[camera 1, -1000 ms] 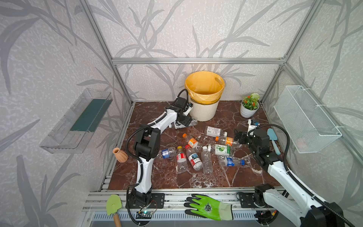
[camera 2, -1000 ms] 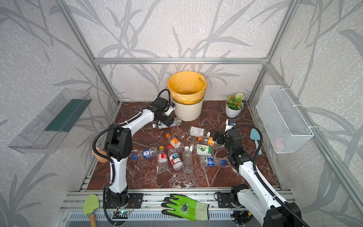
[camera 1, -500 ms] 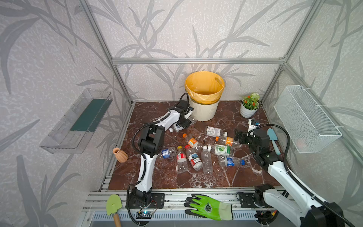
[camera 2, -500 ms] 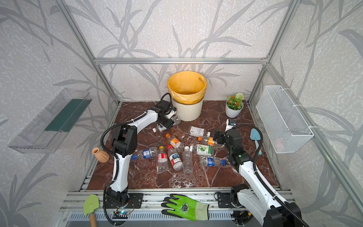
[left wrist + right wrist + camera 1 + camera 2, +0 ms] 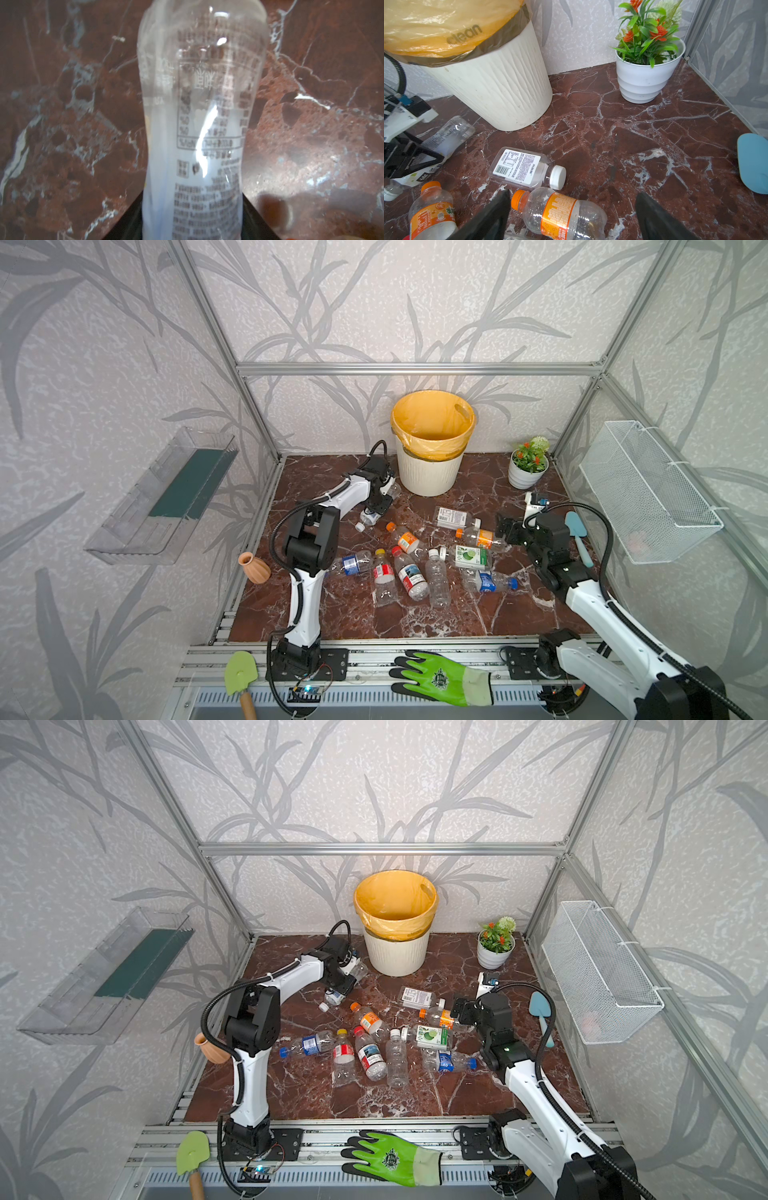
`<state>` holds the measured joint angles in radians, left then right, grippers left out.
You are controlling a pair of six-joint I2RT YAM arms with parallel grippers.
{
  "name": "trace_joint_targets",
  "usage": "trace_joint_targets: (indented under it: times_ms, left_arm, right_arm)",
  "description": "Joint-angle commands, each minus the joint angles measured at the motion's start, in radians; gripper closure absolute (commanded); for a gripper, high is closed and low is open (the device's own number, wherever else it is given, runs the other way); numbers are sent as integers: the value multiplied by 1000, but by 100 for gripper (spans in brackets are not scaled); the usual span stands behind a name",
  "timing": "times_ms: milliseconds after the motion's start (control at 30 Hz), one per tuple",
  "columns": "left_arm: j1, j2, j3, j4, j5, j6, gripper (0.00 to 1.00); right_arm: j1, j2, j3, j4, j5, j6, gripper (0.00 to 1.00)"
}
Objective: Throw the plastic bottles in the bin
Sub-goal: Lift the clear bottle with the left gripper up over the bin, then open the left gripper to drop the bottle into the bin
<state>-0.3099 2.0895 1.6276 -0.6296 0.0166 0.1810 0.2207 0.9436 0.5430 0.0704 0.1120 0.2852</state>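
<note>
**Ten bottles in view, one bin**

Nearest, on the brown marble counter (image 5: 332, 614), nine small clear plastic bottles (image 5: 437, 580) lie loose in a cluster. The right pincer (image 5: 573, 195) hangs spread wide, high above one of them, an orange-capped bottle (image 5: 562, 212), without touching it. Farther back, the left pincer (image 5: 376, 508) pinches the tenth, a white-capped clear bottle (image 5: 199, 124), low beside the single cream ribbed bin (image 5: 428, 477) with its yellow bag.
</note>
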Motion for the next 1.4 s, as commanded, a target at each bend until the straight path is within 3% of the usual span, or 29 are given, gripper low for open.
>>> trace_joint_targets:
  times_ms: [0, 133, 333, 433, 633, 733, 933, 1000, 1067, 1167, 1200, 1233, 1367]
  left_arm:
    - [28, -141, -38, 56, 25, -100, 50]
    - [75, -276, -129, 147, 58, -236, 52]
    - [134, -550, -264, 423, 65, -418, 52]
    - [135, -661, -263, 534, -5, -473, 52]
    - [123, -780, -261, 891, -14, -575, 52]
    - [76, -717, -165, 966, -11, -582, 52]
    - [-13, -342, 243, 791, 123, -584, 50]
    - [-46, -168, 468, 642, 171, -614, 46]
    - [-74, 18, 718, 433, 173, -609, 35]
    - [-92, 317, 1277, 111, 133, -616, 10]
    - [-88, 388, 1416, 55, 129, -633, 7]
    - [-83, 390, 1431, 56, 138, -656, 6]
    - [-83, 241, 1238, 126, 122, -642, 1]
  right_arm:
    - [-4, 4, 26, 31, -6, 8, 6]
    - [-4, 4, 25, 36, -7, 12, 6]
    - [-4, 1, 22, 39, -10, 13, 6]
    - [-4, -3, 17, 40, -6, 14, 6]
    - [-4, -7, -3, 62, -6, 38, 6]
    - [-4, -2, -3, 73, -18, 49, 6]
    - [-4, -23, 2, 64, -26, 49, 7]
    - [-4, -34, 3, 58, -22, 46, 6]
    - [-4, -43, 4, 48, -20, 42, 6]
    - [-4, -56, 7, 30, -24, 33, 6]
    - [-4, -61, 5, 23, -25, 30, 6]
    - [-4, -66, 6, 18, -23, 28, 6]
    - [-6, -86, 2, -4, -7, 15, 6]
